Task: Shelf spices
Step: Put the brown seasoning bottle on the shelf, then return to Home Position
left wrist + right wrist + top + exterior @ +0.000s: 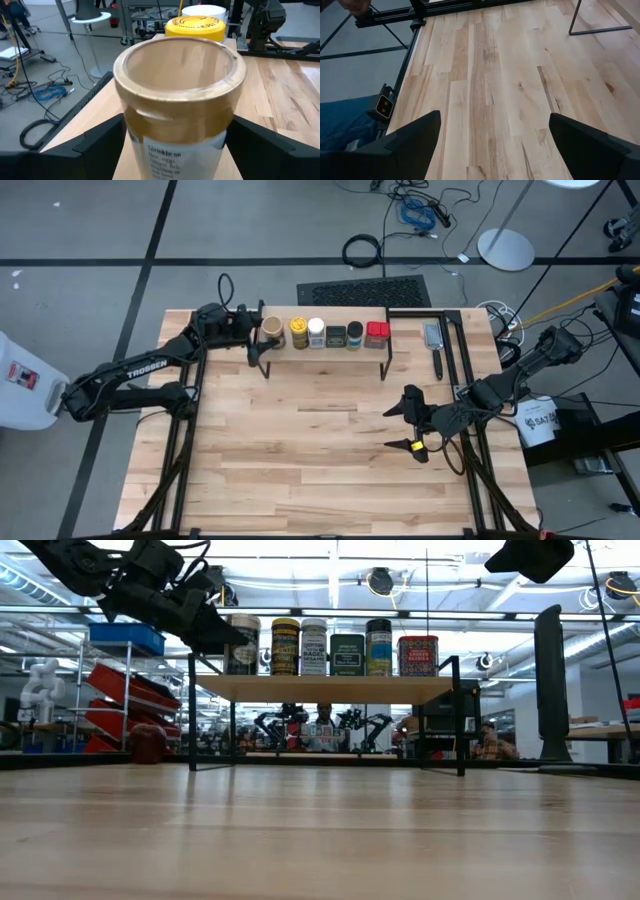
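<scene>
At the shelf's left end, the left tool (256, 332) has its fingers apart either side of the tan-topped spice jar (271, 331), standing first in the row on the light wood plank shelf (325, 353) along the bench's far edge. Near the bench's right edge, the right tool (411, 423) hangs open, well apart from it.

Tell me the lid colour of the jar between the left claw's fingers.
Tan, on the jar; the left wrist view shows it best.

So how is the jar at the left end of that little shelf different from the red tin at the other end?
The tan-topped jar is round; the red tin is square. The jar sits between the left gripper's open fingers, while the tin stands with nothing around it. The jar's lid is tan, the tin's top red. Both stand upright on the shelf.
</scene>
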